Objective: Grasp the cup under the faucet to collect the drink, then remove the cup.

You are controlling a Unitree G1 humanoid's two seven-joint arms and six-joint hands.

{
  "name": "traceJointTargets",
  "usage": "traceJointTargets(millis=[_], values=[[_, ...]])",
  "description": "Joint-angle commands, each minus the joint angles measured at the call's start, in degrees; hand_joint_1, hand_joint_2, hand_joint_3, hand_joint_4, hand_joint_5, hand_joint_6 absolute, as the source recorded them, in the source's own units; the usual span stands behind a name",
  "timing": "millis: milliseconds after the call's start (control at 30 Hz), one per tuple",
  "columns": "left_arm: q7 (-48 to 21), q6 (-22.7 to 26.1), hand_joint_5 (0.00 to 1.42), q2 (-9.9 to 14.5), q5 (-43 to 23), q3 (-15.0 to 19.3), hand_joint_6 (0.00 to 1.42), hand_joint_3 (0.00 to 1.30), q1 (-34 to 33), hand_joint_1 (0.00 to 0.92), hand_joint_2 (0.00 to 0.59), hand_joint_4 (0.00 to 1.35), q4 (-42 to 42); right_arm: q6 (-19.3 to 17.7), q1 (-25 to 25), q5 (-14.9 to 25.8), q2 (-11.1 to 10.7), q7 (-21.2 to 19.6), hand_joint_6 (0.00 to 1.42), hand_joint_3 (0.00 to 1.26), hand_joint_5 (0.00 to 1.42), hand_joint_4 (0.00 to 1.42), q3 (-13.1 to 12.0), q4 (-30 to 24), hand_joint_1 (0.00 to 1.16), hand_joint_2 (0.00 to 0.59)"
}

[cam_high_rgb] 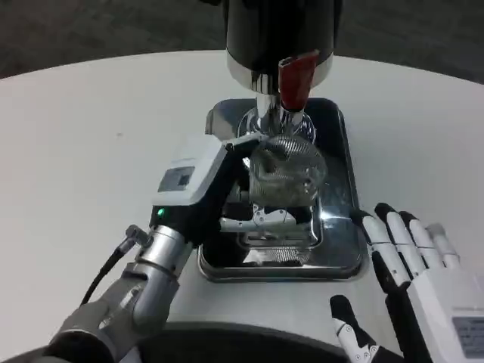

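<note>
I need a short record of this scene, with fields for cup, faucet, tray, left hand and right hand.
cup: clear, upright under the faucet, over the tray
faucet: red lever on the black dispenser, above the cup
tray: shiny metal, on the white table
left hand: fingers around the cup, holds it
right hand: fingers spread, holds nothing, right of the tray

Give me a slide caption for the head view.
Left hand holds clear cup under red-handled faucet; right hand waits open.
</note>
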Motion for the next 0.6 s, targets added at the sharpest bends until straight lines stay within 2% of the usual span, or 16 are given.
traceJointTargets(millis=[33, 133, 367, 600], values=[[-2.1, 0.89, 0.51, 0.47, 0.01, -0.77, 0.34, 0.21, 1.22, 0.279, 0.075, 0.22, 0.53, 0.33, 0.77, 0.62, 0.59, 0.65, 0.03, 0.09, 0.04, 0.02, -0.3, -0.62, 0.45, 0.472], [-1.94, 1.16, 0.41, 0.53, 0.13, -1.02, 0.25, 0.13, 1.62, 0.26, 0.075, 0.12, 0.24, 0.31, 0.61, 0.82, 0.69, 0.81, 0.03, 0.09, 0.04, 0.02, -0.43, -0.46, 0.45, 0.472], [-0.75, 1.7, 0.31, 0.77, -0.23, -0.52, 0.14, 0.04, 2.57, 0.228, 0.067, 0.01, -0.42, 0.27, 0.79, 1.23, 0.75, 1.28, 0.04, 0.09, 0.05, 0.03, -0.62, -0.32, 0.45, 0.472], [-1.33, -0.62, 0.27, 1.98, -3.03, 2.01, 0.09, 0.02, 4.65, 0.069, 0.017, 0.0, -2.79, 0.22, 0.35, 1.43, 0.93, 1.3, 0.05, 0.09, 0.05, 0.03, -0.51, 0.04, 0.45, 0.472]])
